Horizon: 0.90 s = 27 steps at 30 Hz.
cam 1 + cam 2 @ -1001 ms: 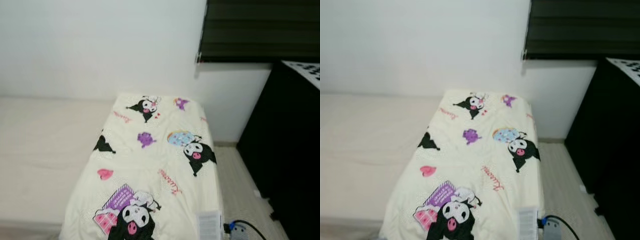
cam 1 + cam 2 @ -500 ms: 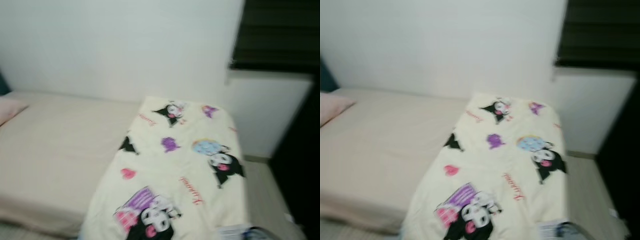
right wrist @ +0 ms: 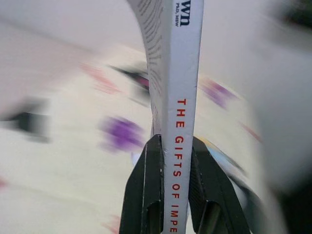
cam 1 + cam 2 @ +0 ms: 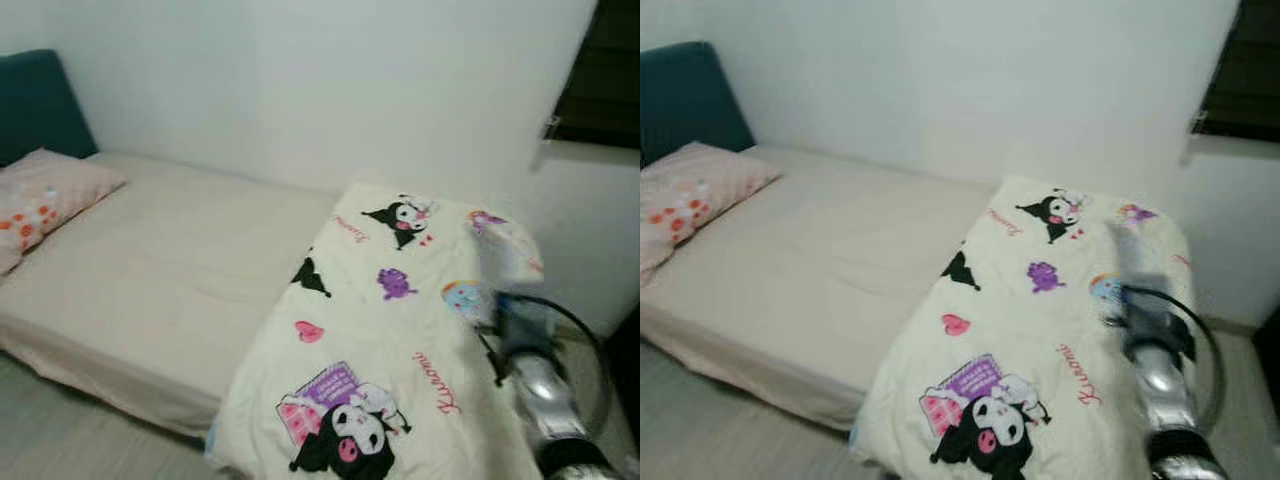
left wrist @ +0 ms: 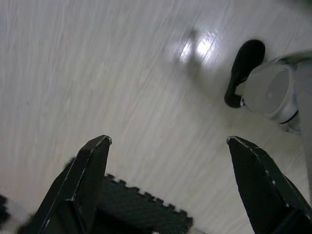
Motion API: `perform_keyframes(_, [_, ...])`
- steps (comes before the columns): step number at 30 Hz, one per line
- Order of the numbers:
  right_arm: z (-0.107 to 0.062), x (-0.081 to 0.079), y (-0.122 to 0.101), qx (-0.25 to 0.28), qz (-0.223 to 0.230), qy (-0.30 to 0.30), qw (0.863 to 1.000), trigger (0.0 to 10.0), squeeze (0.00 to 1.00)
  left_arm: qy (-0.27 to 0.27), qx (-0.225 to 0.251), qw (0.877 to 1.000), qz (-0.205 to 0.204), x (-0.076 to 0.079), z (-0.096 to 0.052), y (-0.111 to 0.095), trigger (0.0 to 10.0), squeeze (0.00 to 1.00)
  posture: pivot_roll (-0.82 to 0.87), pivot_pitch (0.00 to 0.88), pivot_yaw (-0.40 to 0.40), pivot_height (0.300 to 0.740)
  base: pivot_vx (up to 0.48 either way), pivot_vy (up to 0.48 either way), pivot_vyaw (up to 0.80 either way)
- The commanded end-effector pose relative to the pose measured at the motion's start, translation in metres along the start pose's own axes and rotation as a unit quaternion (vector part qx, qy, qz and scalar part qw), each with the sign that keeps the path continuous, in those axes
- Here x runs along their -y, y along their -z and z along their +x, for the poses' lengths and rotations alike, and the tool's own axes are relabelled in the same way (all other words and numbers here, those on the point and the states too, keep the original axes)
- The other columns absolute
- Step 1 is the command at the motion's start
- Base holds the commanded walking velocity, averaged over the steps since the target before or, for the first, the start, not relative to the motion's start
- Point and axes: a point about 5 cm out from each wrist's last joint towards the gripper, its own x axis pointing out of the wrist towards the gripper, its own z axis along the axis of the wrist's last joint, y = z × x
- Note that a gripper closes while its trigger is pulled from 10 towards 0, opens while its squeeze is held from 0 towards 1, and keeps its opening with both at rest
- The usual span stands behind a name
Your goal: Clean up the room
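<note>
Book (image 3: 175, 97), white with a red-lettered spine, sits clamped between the two black fingers (image 3: 146, 195) of the right end effector (image 3: 171, 192), standing up past the fingertips. In the head views the right arm (image 4: 540, 395) reaches forward over the foot of the bed (image 4: 160, 290), blurred, with the pale book (image 4: 1130, 265) held above the cream blanket (image 4: 390, 340) printed with black cartoon figures, hearts and purple shapes. The blanket covers the right-hand end of the mattress and hangs over its near edge. A pink pillow (image 4: 45, 195) with orange spots lies at the far left end, against a teal headboard (image 4: 40, 105). A dark window blind (image 4: 1245, 75) shows at the upper right.

The left end effector (image 5: 170, 183) hangs over the pale wooden floor (image 5: 97, 73), its fingers (image 5: 83, 180) spread wide apart and holding nothing. A dark foam mat (image 5: 141, 214) lies below it, and the robot's foot (image 5: 246, 68) shows nearby.
</note>
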Motion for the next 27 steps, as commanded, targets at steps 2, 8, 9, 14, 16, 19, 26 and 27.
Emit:
perform_keyframes(2, [0.007, -0.033, -0.024, 0.055, 0.0, -0.082, 0.995, 10.0, 0.0, 0.001, -0.007, 1.0, 0.01, 0.0, 0.0, 0.003, 10.0, 0.0, -0.08, 0.0, -0.042, 0.74, 0.0, 0.0, 0.61])
perform_keyframes(8, [-0.006, -0.12, -0.043, 0.088, 0.05, -0.305, 0.947, 10.0, 0.0, -0.001, -0.009, 1.0, 0.016, -0.001, 0.0, 0.003, 10.0, 0.0, -0.07, 0.0, -0.038, 0.74, 0.0, 0.0, 0.6])
perform_keyframes(9, [-0.009, -0.127, -0.041, 0.083, 0.053, -0.323, 0.941, 10.0, 0.0, -0.001, -0.009, 1.0, 0.016, -0.002, 0.0, 0.003, 10.0, 0.0, -0.07, 0.0, -0.038, 0.74, 0.0, 0.0, 0.6])
perform_keyframes(14, [-0.019, -0.139, -0.025, 0.05, 0.039, -0.363, 0.93, 10.0, 0.0, 0.0, -0.009, 1.0, 0.016, -0.002, 0.0, 0.004, 10.0, 0.0, -0.07, 0.0, -0.033, 0.74, 0.0, 0.0, 0.6])
perform_keyframes(16, [-0.025, -0.143, -0.012, 0.024, 0.018, -0.381, 0.924, 10.0, 0.0, 0.002, -0.009, 1.0, 0.016, -0.003, 0.0, 0.004, 10.0, 0.0, -0.07, 0.0, -0.033, 0.74, 0.0, 0.0, 0.6])
perform_keyframes(19, [-0.039, -0.146, 0.012, -0.021, -0.007, -0.409, 0.912, 10.0, 0.0, 0.004, -0.008, 1.0, 0.015, -0.003, 0.0, 0.004, 10.0, 0.0, -0.07, 0.0, -0.033, 0.74, 0.0, 0.0, 0.6])
perform_keyframes(26, [-0.044, -0.143, 0.009, -0.022, 0.041, -0.43, 0.902, 10.0, 0.0, -0.002, 0.055, 0.994, -0.095, -0.007, 0.0, -0.026, 10.0, 0.0, -0.08, 0.0, -0.029, 0.74, 0.0, 0.0, 0.6])
perform_keyframes(27, [-0.041, -0.141, 0.003, -0.011, 0.062, -0.429, 0.901, 10.0, 0.0, -0.002, 0.109, 0.982, -0.154, -0.015, -0.001, -0.054, 10.0, 0.0, -0.08, 0.0, -0.032, 0.74, 0.0, 0.0, 0.6])
